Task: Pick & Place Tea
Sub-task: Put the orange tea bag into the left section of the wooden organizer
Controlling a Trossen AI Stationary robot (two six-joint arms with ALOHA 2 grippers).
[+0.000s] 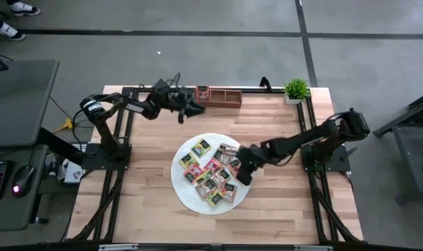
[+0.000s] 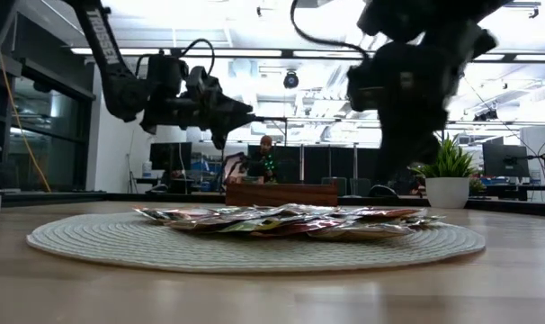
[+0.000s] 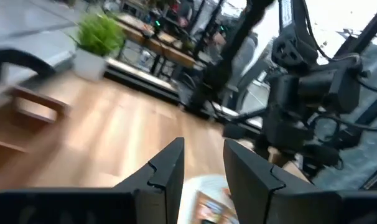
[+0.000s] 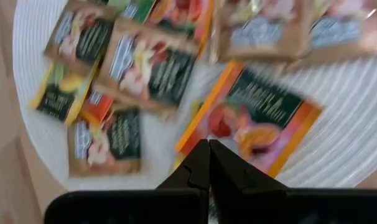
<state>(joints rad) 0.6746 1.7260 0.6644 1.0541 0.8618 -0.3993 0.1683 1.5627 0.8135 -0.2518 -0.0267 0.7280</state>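
Observation:
The tea packets (image 1: pixel 210 173) lie in a loose overlapping pile on the round white woven mat (image 1: pixel 190 199), red, orange, yellow and green with dark labels (image 4: pixel 139 68). My right gripper (image 1: pixel 243 174) hangs shut just above the pile's right side, its tips (image 4: pixel 208 152) over the edge of an orange packet (image 4: pixel 263 118); in the low view (image 2: pixel 389 180) it stands clear of the pile (image 2: pixel 281 220). My left gripper (image 1: pixel 186 111) is open and empty (image 3: pixel 204 177), raised near the far edge between the mat and the brown wooden tray (image 1: pixel 222 97).
The wooden tray (image 2: pixel 281 193) sits at the table's far edge, with a small potted plant (image 1: pixel 296 90) at the far right corner. Bare wood surrounds the mat on the left, right and near sides. A person sits in the room behind (image 2: pixel 267 155).

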